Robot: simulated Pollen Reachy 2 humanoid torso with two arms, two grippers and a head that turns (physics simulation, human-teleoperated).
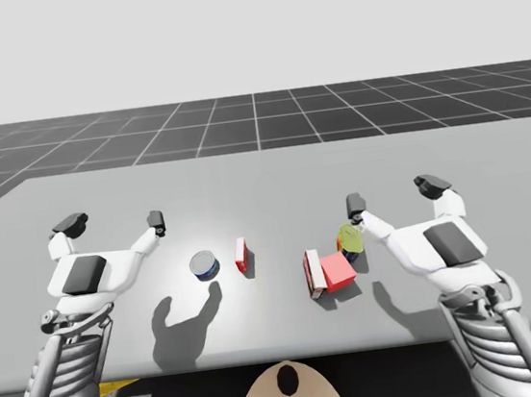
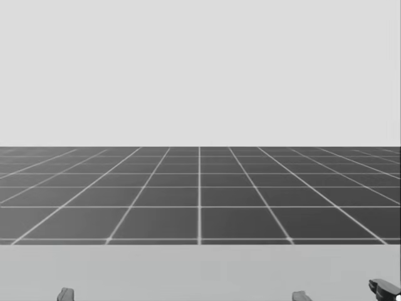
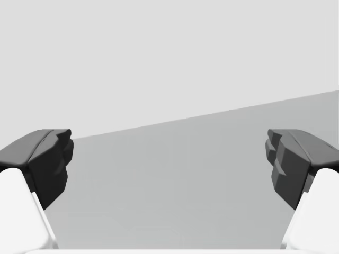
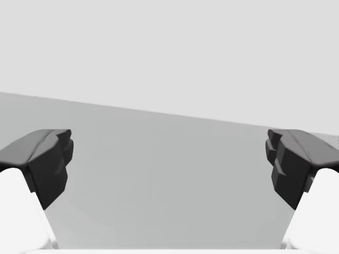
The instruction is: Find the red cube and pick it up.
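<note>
On table (image 1: pixel 492 146), red cube (image 1: pixel 338 271) sits nr right end effector (image 1: pixel 393 194), w/o contact.

Left arm (image 1: pixel 65 366) stretched forward on the left side, left gripper (image 1: pixel 113 221) pointing ahead with jaws spread wide, right arm (image 1: pixel 500 332) stretched forward on the right side, right gripper (image 1: pixel 393 194) pointing ahead, its jaws equally wide apart

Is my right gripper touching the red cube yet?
Apart. The high view shows the right gripper open, beyond the red cube, a plain gap between them.
</note>
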